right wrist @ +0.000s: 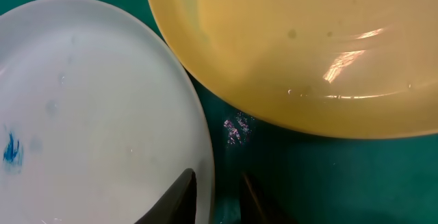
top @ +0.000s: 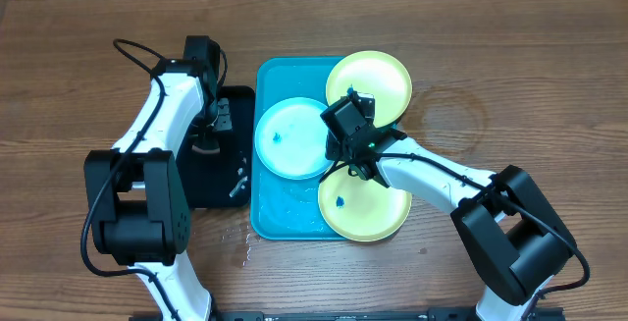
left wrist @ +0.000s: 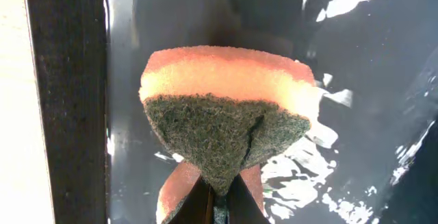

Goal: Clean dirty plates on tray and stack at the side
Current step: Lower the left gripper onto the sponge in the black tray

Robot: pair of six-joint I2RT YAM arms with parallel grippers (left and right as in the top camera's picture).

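Note:
The turquoise tray holds three plates: a cyan plate at the left, a yellow-green plate at the far right corner, and another yellow-green plate at the near right. Each has a small blue speck. My right gripper is at the cyan plate's right rim. In the right wrist view its fingers are parted astride the rim of the cyan plate, one above and one outside. My left gripper is shut on an orange and green sponge over the black tray.
The black tray lies just left of the turquoise tray and looks wet. The far yellow-green plate sits just ahead of my right fingers, over the wet tray floor. Bare wooden table surrounds both trays.

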